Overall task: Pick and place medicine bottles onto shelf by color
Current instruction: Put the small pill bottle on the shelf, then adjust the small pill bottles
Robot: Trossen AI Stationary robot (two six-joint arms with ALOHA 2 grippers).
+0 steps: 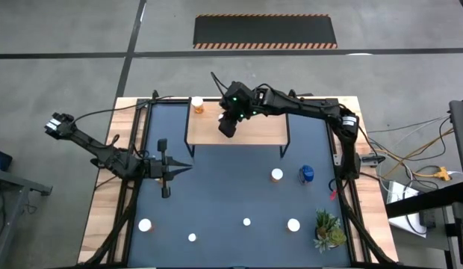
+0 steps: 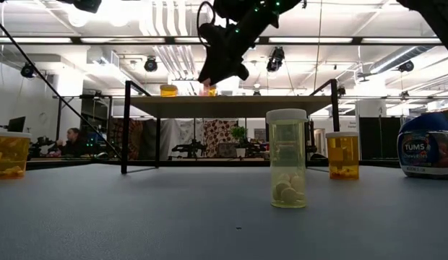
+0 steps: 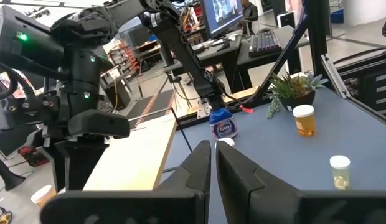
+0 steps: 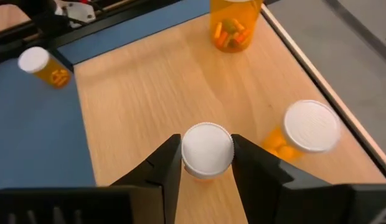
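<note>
The shelf [image 1: 254, 131] stands at the far middle of the blue mat. A big orange bottle [image 1: 197, 104] stands on its far left corner, and a smaller white-capped orange one [image 4: 308, 127] stands near its far edge. My right gripper [image 4: 207, 148] hangs over the shelf's left half, part open about a white-capped bottle [image 4: 207, 163]. My left gripper [image 1: 181, 170] waits shut above the mat, left of the shelf. On the mat stand an orange bottle [image 1: 277, 175], a blue bottle [image 1: 306, 174] and several white-capped ones along the near side [image 1: 247, 222]. My right gripper is part open about the bottle's white cap [image 4: 207, 140], one finger on each side. The fingers slant down at it from the table's right. The bottle stands upright under the fingers, over the shelf board. Whether its bottom rests on the board, I cannot tell.
A green plant [image 1: 328, 230] stands at the near right corner of the mat. The shelf's black legs [image 2: 125, 133] rise from the mat. Bare board [image 4: 149, 81] lies between the shelf's bottles and its near edge. Cables trail off the table's right side [image 1: 411, 161].
</note>
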